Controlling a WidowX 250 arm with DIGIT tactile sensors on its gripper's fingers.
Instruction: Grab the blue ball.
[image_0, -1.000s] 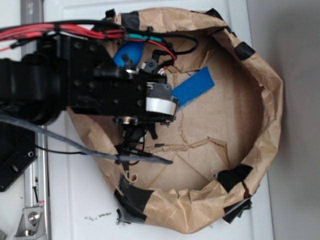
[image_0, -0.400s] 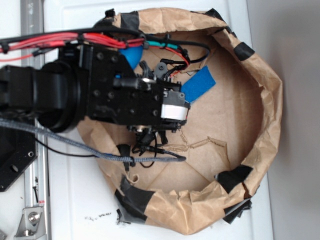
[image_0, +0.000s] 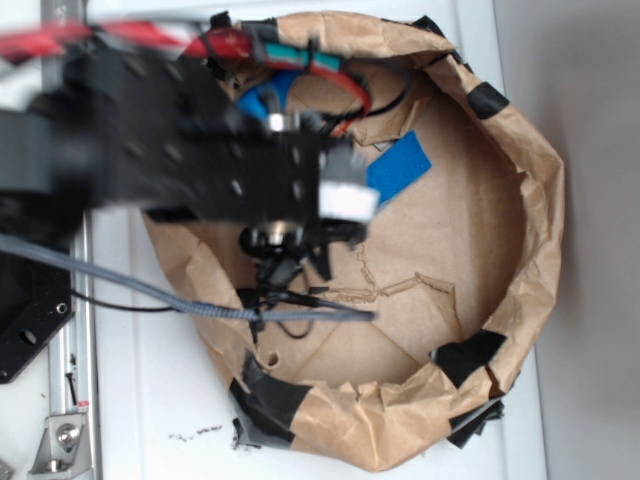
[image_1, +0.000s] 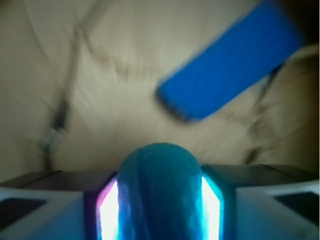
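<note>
Across the exterior view, the black arm (image_0: 170, 150) is reaching in from nine o'clock over a round basin walled with brown paper (image_0: 530, 250) and patched with black tape. The arm is showing blurred, so its fine details are hard to read. Its gripper (image_0: 285, 245) is hanging over the basin's cardboard floor (image_0: 440, 230), left of centre, and from this angle I cannot tell how its jaws are standing. A flat blue sponge block (image_0: 400, 167) is lying on the floor at about two o'clock from the gripper, partly tucked under the arm's white-faced end. Something blue (image_0: 262, 98) is peeking out behind the red and green cables at about twelve o'clock; too little of it is showing to name it. A grey cable (image_0: 150, 295) is trailing across from eight o'clock.

Down in the wrist view, the blue ball (image_1: 160, 192) is sitting at six o'clock, its smooth-looking skin filling the space between the two fingers (image_1: 52, 202), which are pressing against its sides; the claw is clamped on it. Beyond the ball, the sponge block (image_1: 230, 62) is lying tilted at about one o'clock on the tan floor (image_1: 115, 60), apart from the ball and smeared by blur.
</note>
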